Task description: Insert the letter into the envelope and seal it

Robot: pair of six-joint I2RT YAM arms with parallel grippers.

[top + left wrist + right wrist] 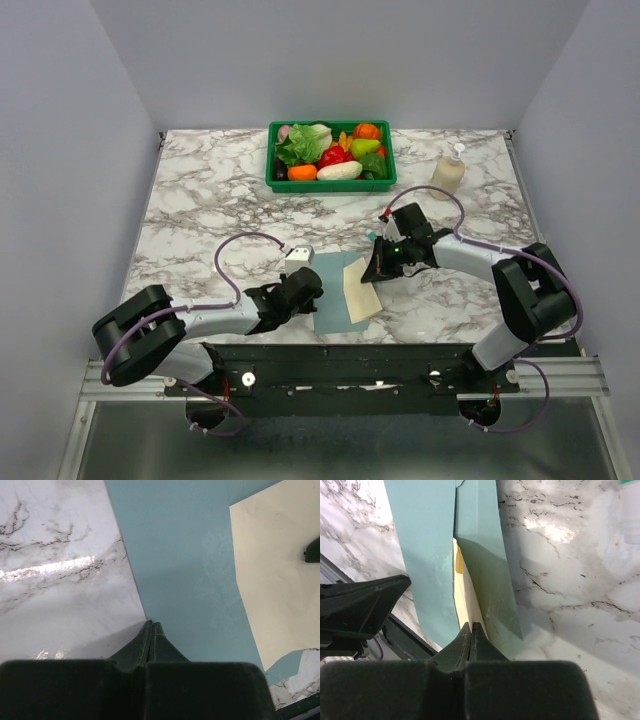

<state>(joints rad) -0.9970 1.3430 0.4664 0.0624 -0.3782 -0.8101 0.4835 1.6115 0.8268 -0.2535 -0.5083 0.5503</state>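
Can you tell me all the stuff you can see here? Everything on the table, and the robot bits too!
table: one, white marble with grey veins, under everything
bin: one, green, far middle of the table
toy vegetables: a heap, green, red, orange, white and yellow, inside the bin
pump bottle: one, cream with a white pump, far right, beside the bin
envelope: one, teal, flat at the near middle
letter: one, cream, overlapping the envelope's right side
left arm: one, grey and black, near left
right arm: one, grey and black, near right
left gripper: one, black, shut, tips at the envelope's left edge
right gripper: one, black, shut, tips at the letter
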